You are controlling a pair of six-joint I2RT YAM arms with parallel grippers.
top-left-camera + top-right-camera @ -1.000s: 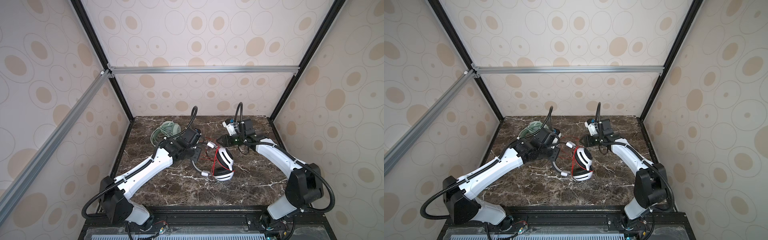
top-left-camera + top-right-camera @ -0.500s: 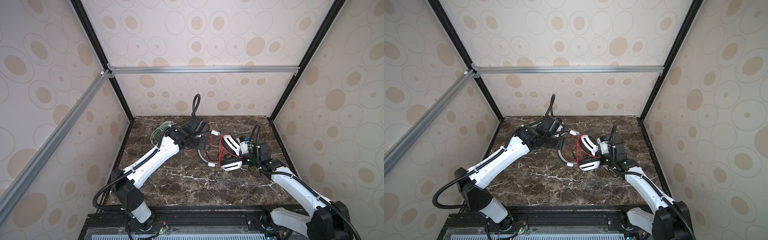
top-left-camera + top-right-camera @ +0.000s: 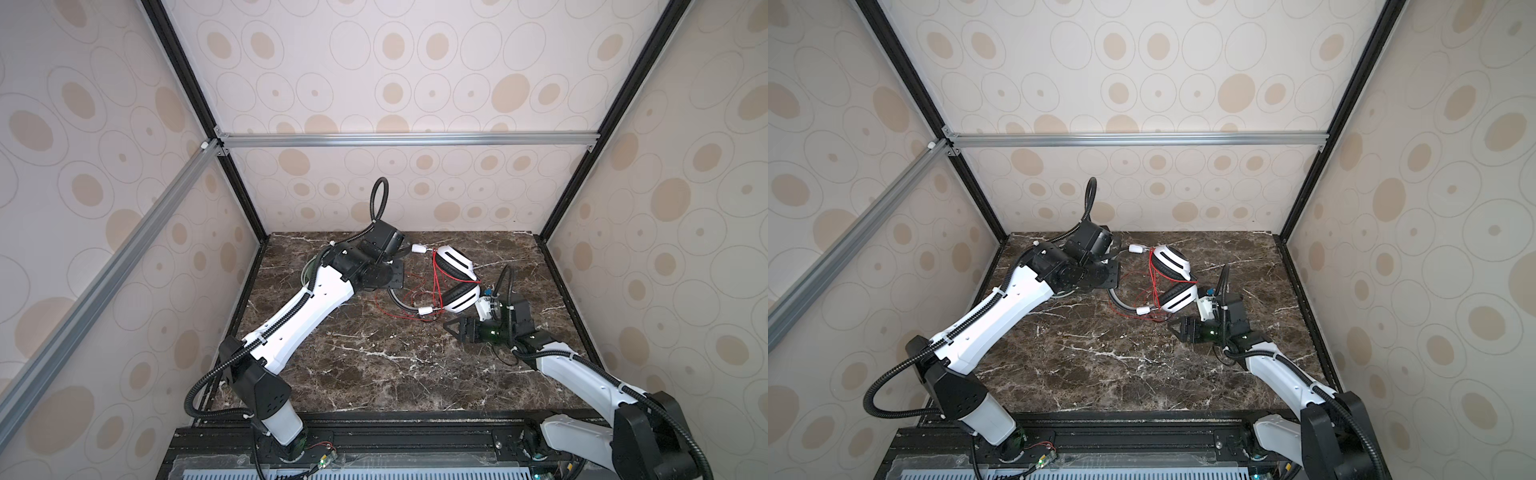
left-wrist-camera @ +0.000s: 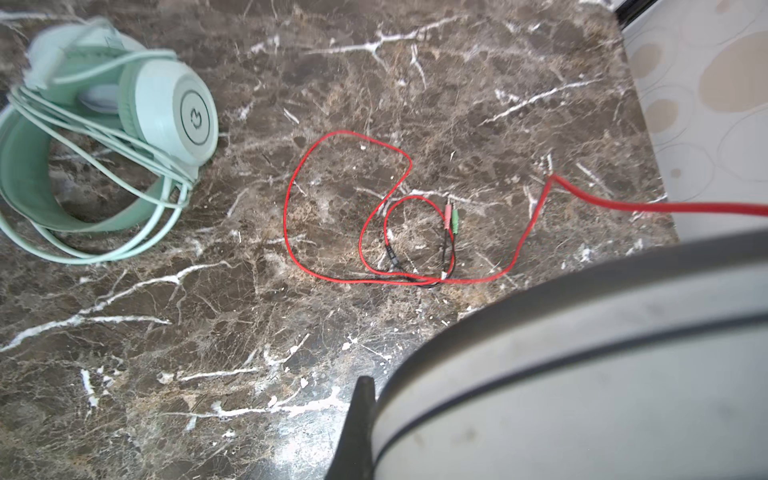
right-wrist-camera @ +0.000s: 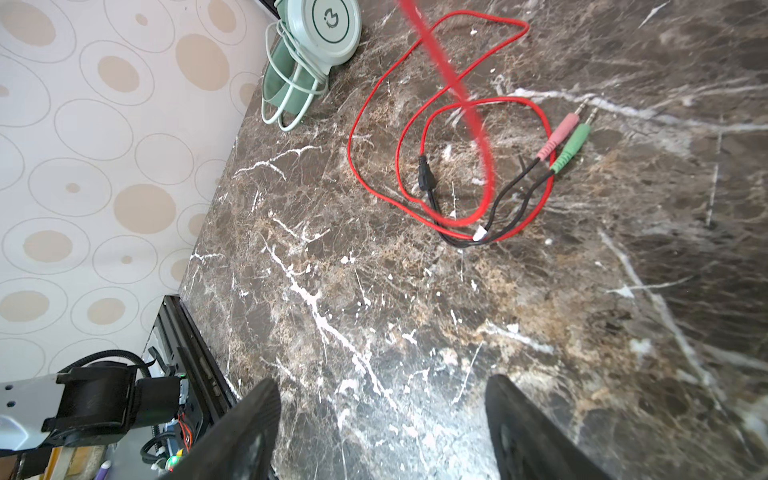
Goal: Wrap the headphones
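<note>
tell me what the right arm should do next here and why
Probably lower the open, empty right gripper onto the loose red cable near its plugs and close on it. The left gripper is shut on the headband of the white-and-black headphones, a few turns already cross them, and the rest lies slack on the table.

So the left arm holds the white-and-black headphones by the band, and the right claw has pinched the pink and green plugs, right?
Not quite. The right gripper is open and holds nothing: the right wrist view shows the pink and green plugs lying loose on the table, beyond its fingers. The left gripper does hold the white-and-black headphones by the band.
</note>
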